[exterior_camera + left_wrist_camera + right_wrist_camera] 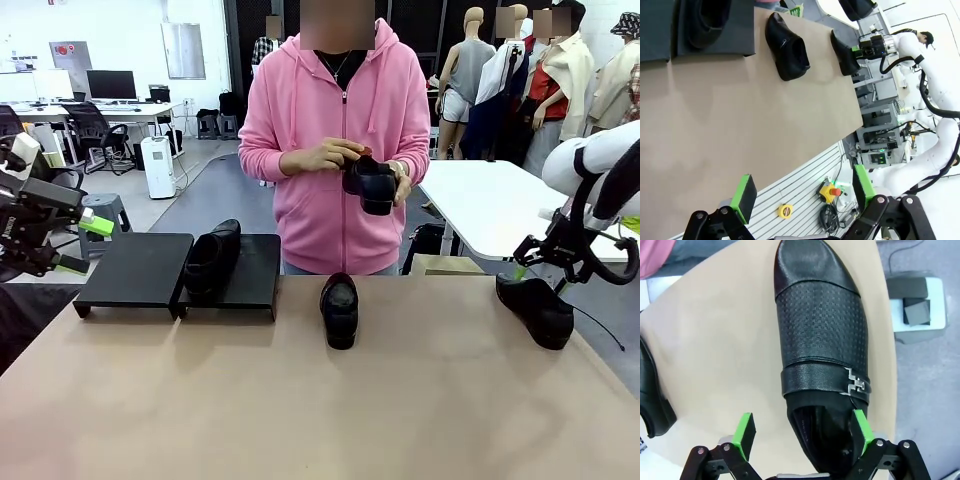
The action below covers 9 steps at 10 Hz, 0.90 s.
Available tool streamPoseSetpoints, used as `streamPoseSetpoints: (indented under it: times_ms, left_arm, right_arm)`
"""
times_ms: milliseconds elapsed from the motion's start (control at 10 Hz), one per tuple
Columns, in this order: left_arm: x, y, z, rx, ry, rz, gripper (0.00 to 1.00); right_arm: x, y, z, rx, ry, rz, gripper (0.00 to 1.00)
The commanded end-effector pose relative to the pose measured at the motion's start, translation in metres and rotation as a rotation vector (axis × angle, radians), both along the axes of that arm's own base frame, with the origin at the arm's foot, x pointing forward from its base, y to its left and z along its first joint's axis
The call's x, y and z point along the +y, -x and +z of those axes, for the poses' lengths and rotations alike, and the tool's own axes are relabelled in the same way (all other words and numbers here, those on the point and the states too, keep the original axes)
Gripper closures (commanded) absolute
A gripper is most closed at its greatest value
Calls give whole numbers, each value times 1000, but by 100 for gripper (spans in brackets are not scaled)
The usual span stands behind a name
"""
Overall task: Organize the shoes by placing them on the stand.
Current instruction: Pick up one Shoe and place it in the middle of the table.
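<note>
Right fingers (pixel 861 426) stand open over the heel of one shoe (pixel 820 315), apparently lining up a grasp; left fingers (pixel 745 197) hang open, empty.

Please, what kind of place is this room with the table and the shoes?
Most likely a robotics lab: a white robot arm stands by the table, control boxes and an emergency-stop button sit near it, and office desks with a monitor stand behind.

Lighting: bright, even, falling from above. Shadows: soft and short under the shoes (pixel 339 308) on the tan surface (pixel 300 420). Glare: faint sheen on the shoe leather. Focus: front view sharp. Wrist views: lines bend at the edges, distant background slightly soft.
</note>
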<state>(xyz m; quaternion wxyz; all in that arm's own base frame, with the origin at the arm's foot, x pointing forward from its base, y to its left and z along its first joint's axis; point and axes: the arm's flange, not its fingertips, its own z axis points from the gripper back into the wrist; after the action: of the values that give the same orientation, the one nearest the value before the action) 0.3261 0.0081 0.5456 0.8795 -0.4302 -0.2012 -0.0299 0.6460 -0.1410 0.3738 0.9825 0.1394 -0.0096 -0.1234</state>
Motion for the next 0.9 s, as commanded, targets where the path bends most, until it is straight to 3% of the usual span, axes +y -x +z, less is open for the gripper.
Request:
streamPoseSetpoints:
  times_ms: [0, 400, 800]
  left_arm:
    - [2, 1, 1, -4, -2, -11, 0]
    - [2, 1, 1, -4, -2, -11, 0]
    - [2, 1, 1, -4, -2, -11, 0]
  right_arm:
    - [4, -8, -4, 33, -37, -21, 0]
    - [35, -7, -14, 67, -7, 53, 0]
    - [36, -13, -29, 97, 40, 34, 0]
